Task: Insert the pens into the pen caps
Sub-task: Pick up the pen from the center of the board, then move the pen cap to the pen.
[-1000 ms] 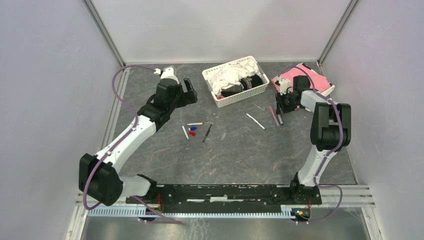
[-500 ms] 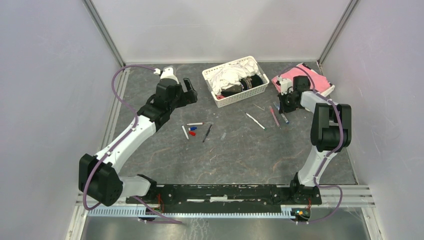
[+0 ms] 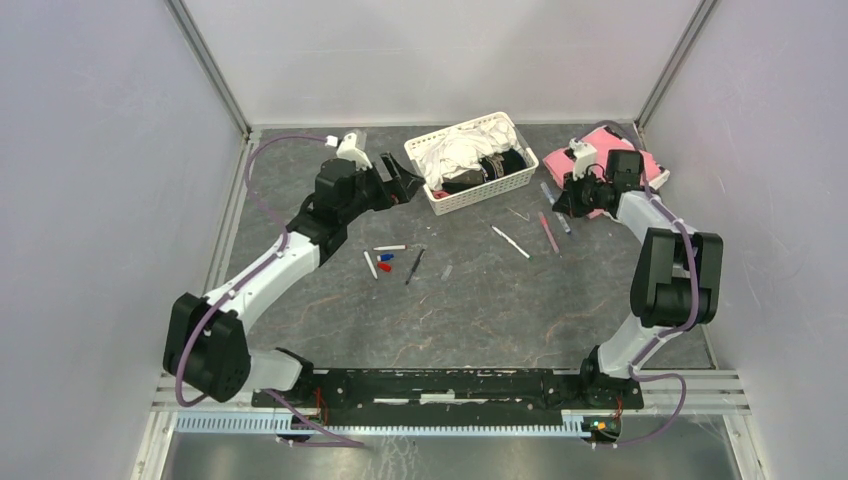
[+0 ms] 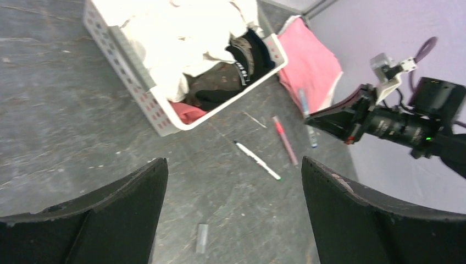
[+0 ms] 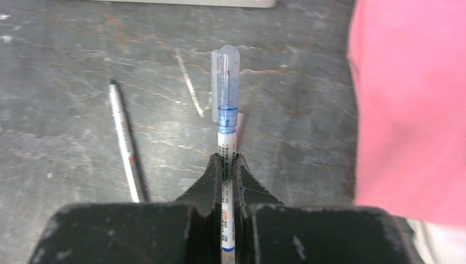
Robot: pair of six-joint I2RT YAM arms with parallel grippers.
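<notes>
The right gripper (image 5: 228, 163) is clamped on a pen (image 5: 226, 144), its fingers pinched tight on the white barrel. In the wrist view the pen runs straight up from the grip. Its far end carries a clear cap (image 5: 227, 82), tinted blue, which looks fully seated. From above, the pen's long axis runs far-to-near across the table (image 3: 470, 300), crosswise to the gripper, with the capped end toward the back. I cannot tell whether it hangs clear of the table or rests on it. The cloth (image 5: 412, 110) lies just to its right.

Next outward, toward the table's middle, lie a pink pen (image 3: 548, 232), near the gripper, and a white pen (image 3: 510, 242) a little further off. Both lie slanted, far-left to near-right. The right arm is much the nearer to these two.

The left gripper (image 4: 233, 170) stands wide apart with nothing between its fingers. It hovers just beside the basket (image 3: 480, 192) and faces across toward the right gripper. The red cap (image 3: 384, 267) and blue cap (image 3: 386, 257) lie close together among more pens on the nearer side of it. They are well apart from the right gripper, so the left arm is nearer them.

As I judge it, the held pen needs no cap. The coming move turns on this split: spare pens lie by the right arm, loose caps by the left.
</notes>
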